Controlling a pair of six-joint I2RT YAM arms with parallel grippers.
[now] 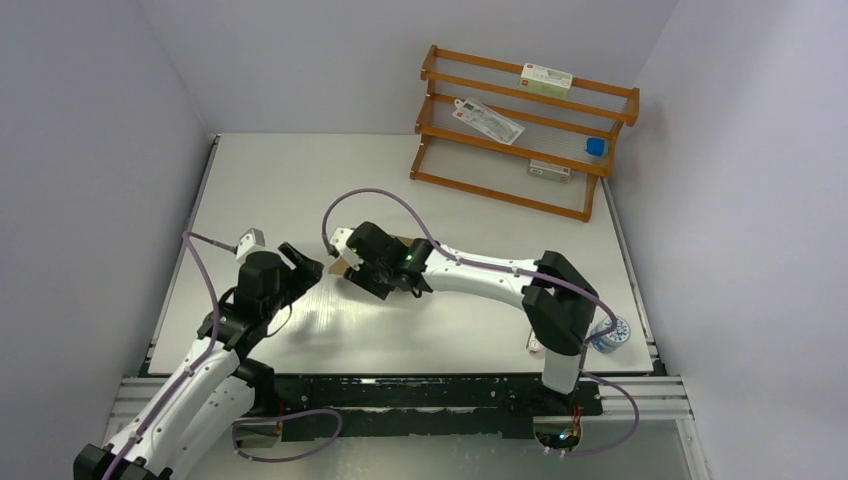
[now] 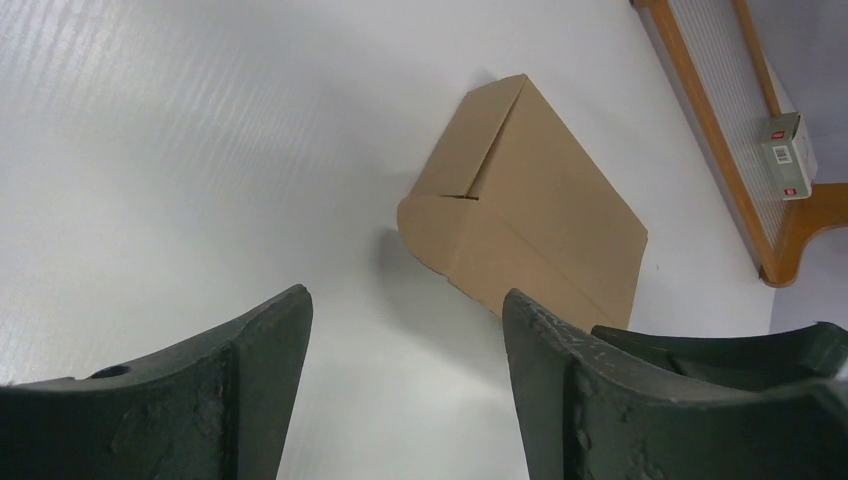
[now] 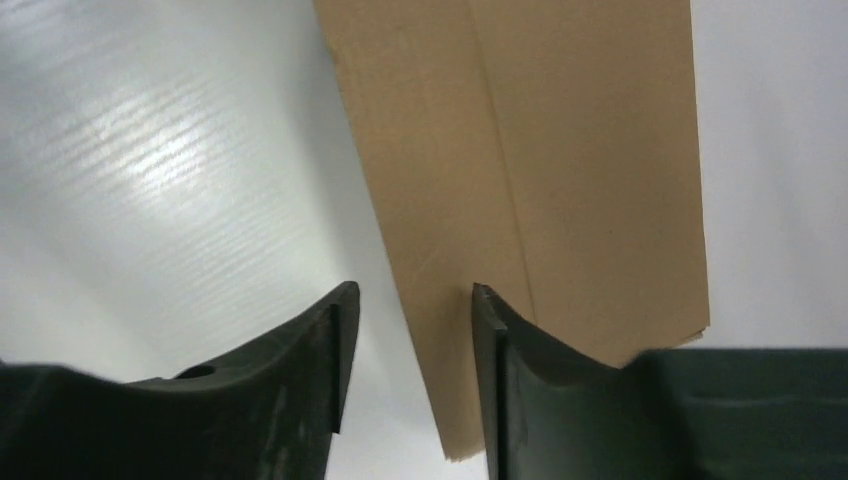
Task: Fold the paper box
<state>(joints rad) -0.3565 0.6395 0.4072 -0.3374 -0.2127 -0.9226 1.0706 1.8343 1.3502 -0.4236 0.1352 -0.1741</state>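
The paper box (image 1: pixel 341 267) is a partly folded piece of plain brown cardboard lying on the white table, mostly hidden under my right wrist in the top view. In the left wrist view the box (image 2: pixel 530 215) lies just ahead of my left gripper (image 2: pixel 405 310), which is open and empty above bare table. My left gripper (image 1: pixel 300 262) sits just left of the box. My right gripper (image 3: pixel 412 300) is open low over the box (image 3: pixel 580 150). One finger is over the cardboard and the other is over the table, with the box's long edge between them. In the top view my right gripper (image 1: pixel 352 268) is at the box's front edge.
A wooden rack (image 1: pixel 520 130) stands at the back right, holding a white-green printed carton (image 1: pixel 546 78), a clear packet (image 1: pixel 488 120) and a small blue item (image 1: pixel 596 146). The rack's end (image 2: pixel 720 120) shows in the left wrist view. A small round object (image 1: pixel 610 335) lies near the right arm's base.
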